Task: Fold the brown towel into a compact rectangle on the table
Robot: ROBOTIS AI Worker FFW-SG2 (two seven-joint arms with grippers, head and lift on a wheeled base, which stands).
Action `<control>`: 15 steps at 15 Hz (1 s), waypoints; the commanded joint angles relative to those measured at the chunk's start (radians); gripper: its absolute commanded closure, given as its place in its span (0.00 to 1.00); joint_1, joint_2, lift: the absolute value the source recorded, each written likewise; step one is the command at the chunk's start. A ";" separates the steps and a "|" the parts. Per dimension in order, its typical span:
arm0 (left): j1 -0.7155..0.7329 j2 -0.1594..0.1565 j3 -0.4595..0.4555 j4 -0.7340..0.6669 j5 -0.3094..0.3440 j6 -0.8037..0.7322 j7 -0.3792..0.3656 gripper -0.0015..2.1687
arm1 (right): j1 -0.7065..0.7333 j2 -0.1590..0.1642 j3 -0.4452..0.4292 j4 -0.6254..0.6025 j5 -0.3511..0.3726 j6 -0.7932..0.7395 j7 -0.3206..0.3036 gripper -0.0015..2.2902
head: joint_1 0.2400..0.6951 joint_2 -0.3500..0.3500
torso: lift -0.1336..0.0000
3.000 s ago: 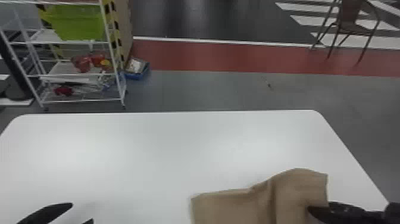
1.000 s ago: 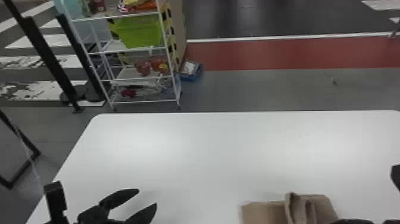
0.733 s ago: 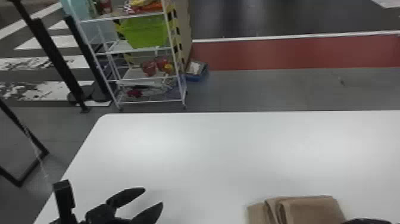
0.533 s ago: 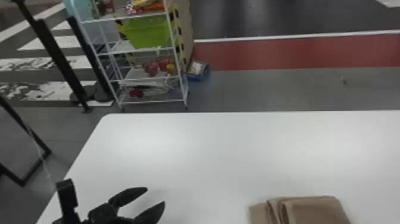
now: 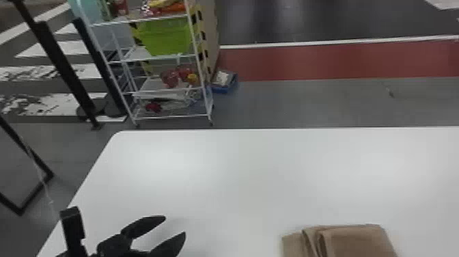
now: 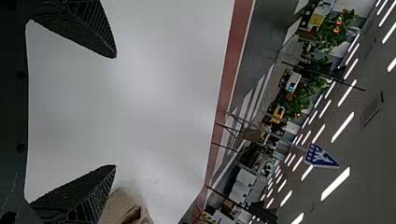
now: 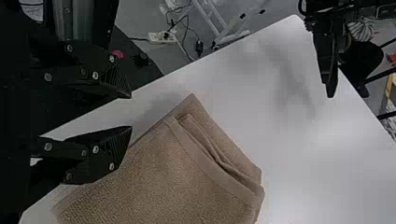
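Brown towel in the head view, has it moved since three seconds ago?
Yes: the brown towel now shows lower, its upper side farther from the far edge of the table.

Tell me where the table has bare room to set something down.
In the head view, the white table is bare between the left gripper and the brown towel, and beyond both, up to its far edge. It's crowded at the towel, where the right gripper is close by.

left tool: black, tapered fingers | right tool: black, ridged pads, silvery round screws
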 commanded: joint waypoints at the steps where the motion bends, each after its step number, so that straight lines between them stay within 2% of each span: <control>1: -0.001 -0.003 0.000 -0.003 0.000 0.000 0.000 0.01 | 0.025 -0.028 0.003 0.003 0.049 -0.012 0.003 0.91 | 1.00 0.70 | 0.09; 3: -0.001 -0.003 -0.002 -0.003 0.000 0.000 0.000 0.01 | 0.045 -0.054 0.003 0.011 0.078 -0.012 0.003 0.91 | 1.00 0.68 | 0.09; 7: -0.004 -0.003 -0.006 -0.006 -0.005 0.000 0.000 0.01 | 0.008 -0.052 0.006 0.074 0.137 -0.027 0.003 0.91 | 1.00 0.59 | 0.09; 9: -0.004 -0.003 -0.006 -0.006 -0.005 0.003 -0.002 0.01 | -0.050 -0.045 0.004 0.118 0.137 -0.024 0.003 0.91 | 1.00 0.56 | 0.09; 11: -0.004 -0.003 -0.006 -0.006 -0.006 0.003 -0.002 0.01 | -0.115 -0.018 0.007 0.159 0.144 -0.021 0.003 0.91 | 1.00 0.51 | 0.09; 15: -0.004 -0.003 -0.005 -0.003 -0.006 0.003 -0.003 0.01 | -0.219 0.023 0.046 0.232 0.193 -0.012 0.003 0.91 | 1.00 0.49 | 0.09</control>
